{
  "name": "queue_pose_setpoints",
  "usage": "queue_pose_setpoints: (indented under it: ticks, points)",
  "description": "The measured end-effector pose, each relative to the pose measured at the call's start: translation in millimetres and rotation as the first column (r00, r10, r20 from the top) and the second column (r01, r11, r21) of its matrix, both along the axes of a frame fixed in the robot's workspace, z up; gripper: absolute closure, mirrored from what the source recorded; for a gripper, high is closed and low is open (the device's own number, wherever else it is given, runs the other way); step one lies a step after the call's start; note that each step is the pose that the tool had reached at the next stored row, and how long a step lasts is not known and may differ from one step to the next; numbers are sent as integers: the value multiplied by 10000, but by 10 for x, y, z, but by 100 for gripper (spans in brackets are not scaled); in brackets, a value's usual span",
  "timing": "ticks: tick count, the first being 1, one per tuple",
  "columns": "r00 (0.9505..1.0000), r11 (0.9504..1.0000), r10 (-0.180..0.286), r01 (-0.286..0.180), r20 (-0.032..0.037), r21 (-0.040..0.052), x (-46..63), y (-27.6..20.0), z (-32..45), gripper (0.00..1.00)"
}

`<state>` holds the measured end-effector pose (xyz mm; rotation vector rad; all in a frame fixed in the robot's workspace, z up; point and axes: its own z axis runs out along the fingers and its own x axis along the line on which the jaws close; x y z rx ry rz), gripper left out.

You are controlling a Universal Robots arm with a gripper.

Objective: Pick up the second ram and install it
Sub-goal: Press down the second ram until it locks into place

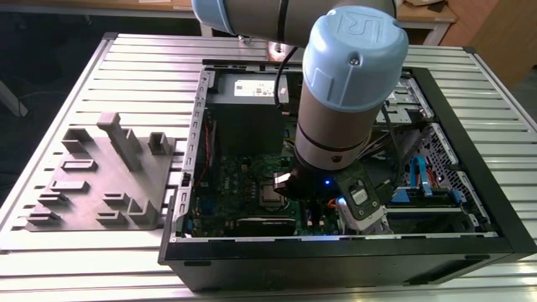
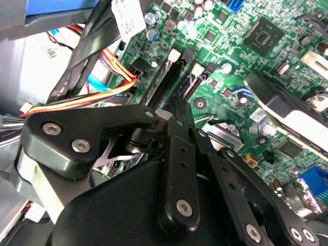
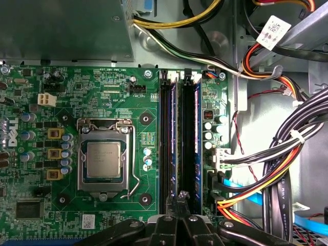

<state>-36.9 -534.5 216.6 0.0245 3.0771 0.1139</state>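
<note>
Two long, dark blue-green sticks stand side by side in the black motherboard slots. The second ram (image 3: 174,138) is the one nearer the processor socket; the other stick (image 3: 197,133) lies beside it. My gripper (image 3: 179,201) is shut, its fingertips together over the near end of the second ram; whether they touch it I cannot tell. In the second wrist view the gripper (image 2: 178,106) points down at the slot rails (image 2: 171,77). The exterior view has the arm (image 1: 336,126) reaching down into the open computer case (image 1: 336,248).
The processor socket (image 3: 102,164) lies beside the slots. Bundles of cables (image 3: 266,174) crowd the other side. The grey power-supply box (image 1: 248,91) sits at the case's far end. A grey holder (image 1: 100,182) stands on the slatted table at the exterior view's left.
</note>
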Motion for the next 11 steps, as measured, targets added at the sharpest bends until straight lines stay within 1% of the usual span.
queue_pose_setpoints:
  ticks: [2, 4, 6, 9, 11]
  points:
    - [10000, 10000, 0, 0, 1, 2, 0, 0, 0, 93]
    - [10000, 10000, 0, 0, 7, 25, 1, 3, 20, 93]
    - [10000, 10000, 0, 0, 1, 4, 0, 1, 79, 93]
    - [10000, 10000, 0, 0, 2, 4, 0, 0, 155, 93]
    - [10000, 10000, 0, 0, 1, 1, 0, 0, 183, 93]
